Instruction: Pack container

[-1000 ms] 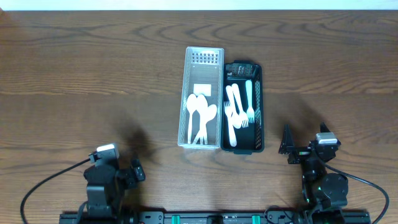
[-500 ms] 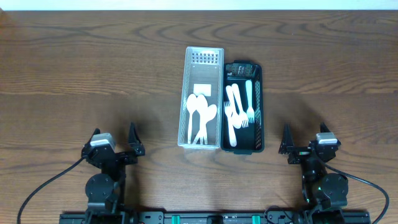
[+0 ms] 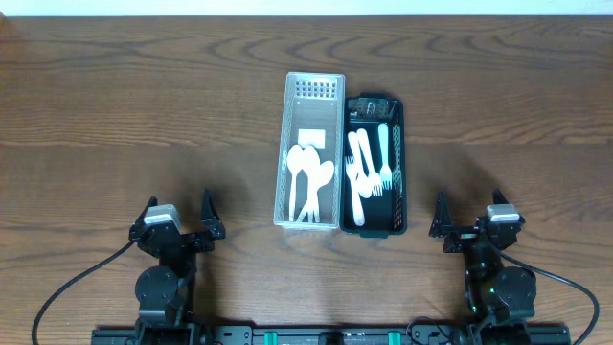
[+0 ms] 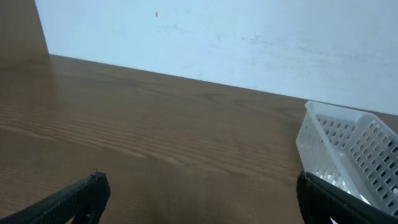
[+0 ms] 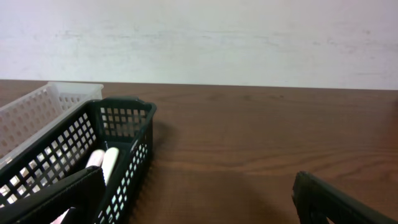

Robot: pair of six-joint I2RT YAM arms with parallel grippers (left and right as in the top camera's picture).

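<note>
A clear plastic basket [image 3: 313,88] holds white plastic spoons [image 3: 307,177] at the table's middle. Touching its right side, a black basket [image 3: 398,153] holds white forks and a spoon. My left gripper [image 3: 176,218] is open and empty near the front edge, left of the baskets. My right gripper [image 3: 466,216] is open and empty near the front edge, right of them. The left wrist view shows the clear basket [image 4: 348,155] at right, behind the right finger. The right wrist view shows the black basket [image 5: 118,149] at left, by open fingers [image 5: 199,202].
The wooden table [image 3: 144,115] stretches around the baskets. A white wall [image 5: 249,37] stands behind the far edge. Black cables [image 3: 67,287] run from both arm bases at the front.
My left arm has moved slightly forward and straightened, its gripper now open and pointing forward near the front edge. The right arm has not moved.
</note>
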